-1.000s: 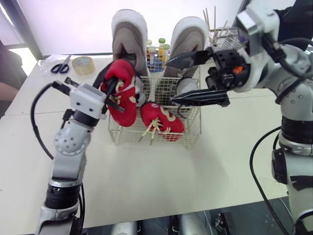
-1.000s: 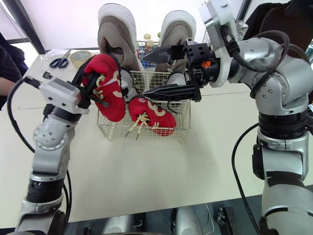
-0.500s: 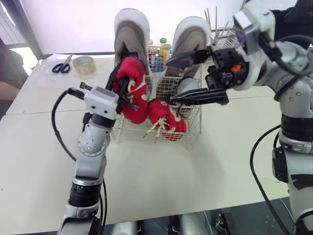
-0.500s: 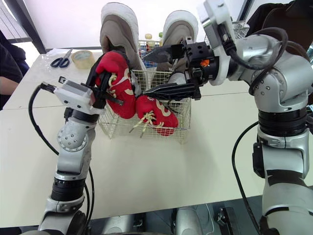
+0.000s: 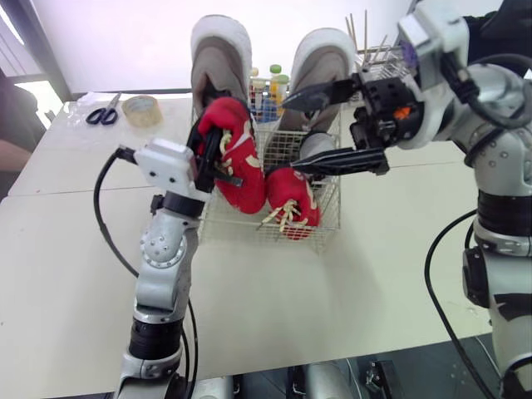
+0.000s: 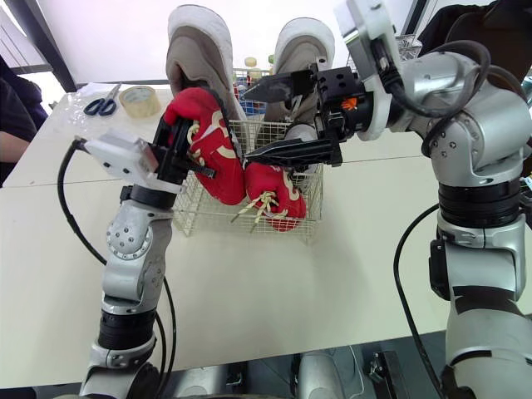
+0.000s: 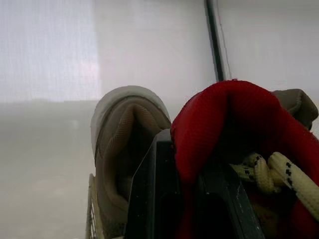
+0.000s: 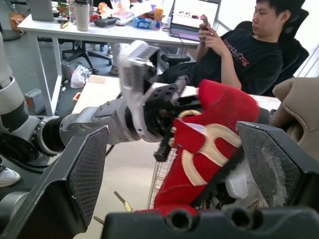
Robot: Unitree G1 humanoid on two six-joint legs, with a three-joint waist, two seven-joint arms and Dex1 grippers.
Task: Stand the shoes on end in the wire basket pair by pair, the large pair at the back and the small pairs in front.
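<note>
The left gripper (image 5: 214, 158) is clamped on the collar of a red shoe (image 5: 239, 162), with one black finger (image 7: 149, 199) tucked inside the opening. The shoe is held nearly on end, and its lower end is dipped into the wire basket (image 5: 233, 226) just below the gripper. Just beside it, on the side away from the left arm, a second red shoe (image 5: 291, 204) is stood in the front of the basket with its laces facing outward. Behind both, the large grey pair (image 5: 218, 66) is stood on end at the back. The right gripper (image 5: 288, 137) is spread wide with nothing between its fingers, and the second red shoe is found just under its lower finger. Well apart from the left gripper, scissors (image 5: 103, 111) and a tape roll (image 5: 142, 109) are laid on the table (image 5: 332, 291).
</note>
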